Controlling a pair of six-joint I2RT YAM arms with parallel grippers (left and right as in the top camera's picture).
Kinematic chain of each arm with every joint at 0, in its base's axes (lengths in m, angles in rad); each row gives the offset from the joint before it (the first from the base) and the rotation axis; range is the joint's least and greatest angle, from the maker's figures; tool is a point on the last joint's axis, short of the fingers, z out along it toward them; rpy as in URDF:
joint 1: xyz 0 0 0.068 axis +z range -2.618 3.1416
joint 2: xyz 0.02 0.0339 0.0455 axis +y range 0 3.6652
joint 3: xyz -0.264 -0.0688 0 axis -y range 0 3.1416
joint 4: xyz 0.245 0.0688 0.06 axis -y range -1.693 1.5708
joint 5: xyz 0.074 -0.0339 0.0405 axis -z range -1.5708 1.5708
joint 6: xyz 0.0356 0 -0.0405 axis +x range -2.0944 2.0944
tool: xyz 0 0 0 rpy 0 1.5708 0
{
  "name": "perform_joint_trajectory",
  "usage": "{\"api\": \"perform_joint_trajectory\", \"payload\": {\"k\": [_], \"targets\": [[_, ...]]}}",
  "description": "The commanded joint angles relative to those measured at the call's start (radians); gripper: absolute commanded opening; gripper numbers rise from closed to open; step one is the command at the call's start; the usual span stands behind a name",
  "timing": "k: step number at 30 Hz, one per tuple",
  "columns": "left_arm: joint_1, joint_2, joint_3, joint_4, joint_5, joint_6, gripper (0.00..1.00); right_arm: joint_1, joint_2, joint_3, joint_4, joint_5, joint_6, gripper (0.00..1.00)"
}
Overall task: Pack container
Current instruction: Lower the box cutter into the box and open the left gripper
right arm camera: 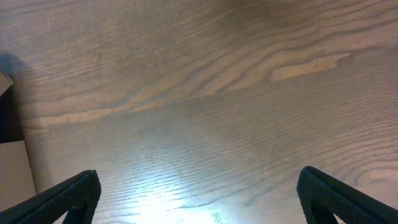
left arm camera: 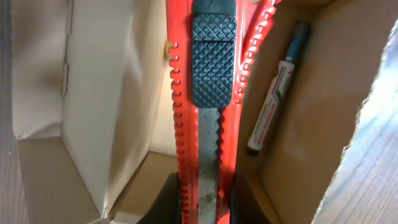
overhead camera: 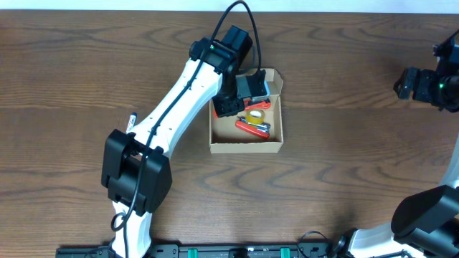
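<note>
The tan cardboard container (overhead camera: 247,148) stands open at mid table. My left gripper (overhead camera: 231,105) is above it at its left end. In the left wrist view the jaws (left arm camera: 207,202) are shut on a red utility knife (left arm camera: 211,68) with a black ridged slider, held above the container (left arm camera: 93,106). A marker pen (left arm camera: 273,102) lies on the container floor to the knife's right. From overhead a red-handled tool (overhead camera: 252,127) and a yellow roll (overhead camera: 254,115) lie in the container. My right gripper (overhead camera: 410,82) is open and empty over bare wood (right arm camera: 199,193).
A small pen-like object (overhead camera: 132,120) lies on the wooden table beside the left arm's forearm. The left arm stretches diagonally from the front left to the container. The right arm's base is at the front right, its gripper near the right edge.
</note>
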Motion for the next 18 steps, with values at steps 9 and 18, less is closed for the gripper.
{"api": "perform_joint_trajectory", "payload": {"k": [9,18], "targets": [[-0.014,0.104,-0.015,-0.002,0.048,0.006,0.06,-0.003,0.01,-0.004,-0.001,-0.006,-0.014,0.99],[-0.014,0.19,-0.015,0.006,0.037,0.006,0.06,-0.003,0.01,-0.004,-0.001,-0.006,-0.014,0.99]]}}
